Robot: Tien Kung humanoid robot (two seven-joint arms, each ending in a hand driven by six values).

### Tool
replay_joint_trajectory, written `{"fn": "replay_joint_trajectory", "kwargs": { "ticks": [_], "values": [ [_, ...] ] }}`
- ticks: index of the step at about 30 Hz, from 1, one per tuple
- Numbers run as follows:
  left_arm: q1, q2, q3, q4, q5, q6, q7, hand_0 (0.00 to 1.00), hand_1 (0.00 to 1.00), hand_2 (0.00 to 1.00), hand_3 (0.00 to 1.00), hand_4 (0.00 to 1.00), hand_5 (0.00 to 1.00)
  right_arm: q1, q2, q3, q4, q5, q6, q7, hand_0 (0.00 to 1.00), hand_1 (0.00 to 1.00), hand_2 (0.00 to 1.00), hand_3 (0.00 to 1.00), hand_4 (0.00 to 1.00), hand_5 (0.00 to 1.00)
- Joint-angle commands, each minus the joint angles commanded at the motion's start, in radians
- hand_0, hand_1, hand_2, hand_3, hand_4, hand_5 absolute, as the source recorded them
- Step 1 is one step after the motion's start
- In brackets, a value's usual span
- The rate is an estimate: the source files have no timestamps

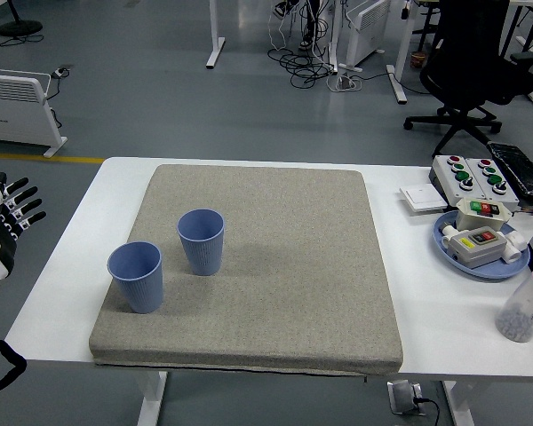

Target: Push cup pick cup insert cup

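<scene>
Two ribbed blue plastic cups (201, 240) (136, 276) stand on one grey felt mat (275, 266); beside the mat, one blue round plate (489, 264).

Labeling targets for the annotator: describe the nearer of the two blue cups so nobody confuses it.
Start from the big grey mat covering most of the white table. Two ribbed blue cups stand upright near its left side, close but apart. The nearer cup is the one closest to the mat's front-left corner, left of and nearer than the other cup.

Grey floor (160, 80); black office chair (475, 62) far right; white heater (18, 106) left.
</scene>
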Motion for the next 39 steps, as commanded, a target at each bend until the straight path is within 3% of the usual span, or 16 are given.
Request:
{"fn": "replay_joint_trajectory", "kwargs": {
  "ticks": [10, 20, 21, 24, 26, 27, 32, 33, 39],
  "values": [
    [0.041, -0.012, 0.004, -0.009, 0.011, -0.001, -0.004, 0.709, 0.795, 0.806, 0.804, 0.676, 0.998, -0.009, -0.001, -0.002, -0.001, -0.002, -0.005, 0.000, 0.741, 0.689, 0.743, 0.625, 0.221, 0.419],
    [0.104, -0.025, 0.024, -0.066, 0.247, 0.005, -0.063, 0.704, 0.775, 0.763, 0.775, 0.673, 0.998, -0.009, 0.000, -0.020, -0.001, 0.008, -0.010, 0.000, 0.741, 0.687, 0.742, 0.622, 0.220, 0.420],
    [0.124, -0.026, 0.022, -0.082, 0.290, 0.009, -0.087, 0.619, 0.689, 0.660, 0.692, 0.664, 0.998, -0.009, -0.001, -0.020, -0.001, 0.006, -0.010, 0.000, 0.741, 0.687, 0.741, 0.622, 0.220, 0.418],
    [0.189, -0.024, 0.013, -0.128, 0.396, 0.048, -0.184, 0.619, 0.689, 0.660, 0.692, 0.664, 0.998, -0.009, -0.002, -0.011, -0.001, 0.002, -0.010, 0.000, 0.741, 0.687, 0.741, 0.622, 0.220, 0.418],
    [0.222, -0.022, 0.011, -0.148, 0.407, 0.070, -0.242, 0.619, 0.689, 0.660, 0.692, 0.664, 0.998, -0.007, -0.003, -0.008, -0.001, 0.000, -0.010, 0.001, 0.741, 0.687, 0.741, 0.622, 0.220, 0.418],
    [0.243, -0.020, 0.014, -0.162, 0.391, 0.082, -0.276, 0.404, 0.546, 0.533, 0.531, 0.641, 0.998, -0.006, -0.004, -0.007, -0.001, -0.001, -0.010, 0.001, 0.741, 0.687, 0.740, 0.622, 0.220, 0.417],
    [0.326, -0.009, 0.042, -0.214, 0.274, 0.094, -0.435, 0.404, 0.546, 0.533, 0.531, 0.641, 0.998, -0.001, -0.006, -0.004, -0.001, -0.003, -0.010, 0.001, 0.741, 0.687, 0.740, 0.622, 0.220, 0.417],
    [0.343, -0.007, 0.055, -0.226, 0.255, 0.089, -0.460, 0.345, 0.506, 0.497, 0.482, 0.626, 0.998, 0.000, -0.006, -0.005, -0.001, -0.002, -0.010, 0.001, 0.740, 0.686, 0.739, 0.621, 0.220, 0.418],
    [0.396, -0.004, 0.124, -0.256, 0.244, 0.081, -0.557, 0.380, 0.496, 0.483, 0.451, 0.617, 0.998, 0.006, -0.006, -0.009, -0.002, 0.002, -0.010, 0.001, 0.740, 0.686, 0.739, 0.621, 0.220, 0.418]
  ]
}}
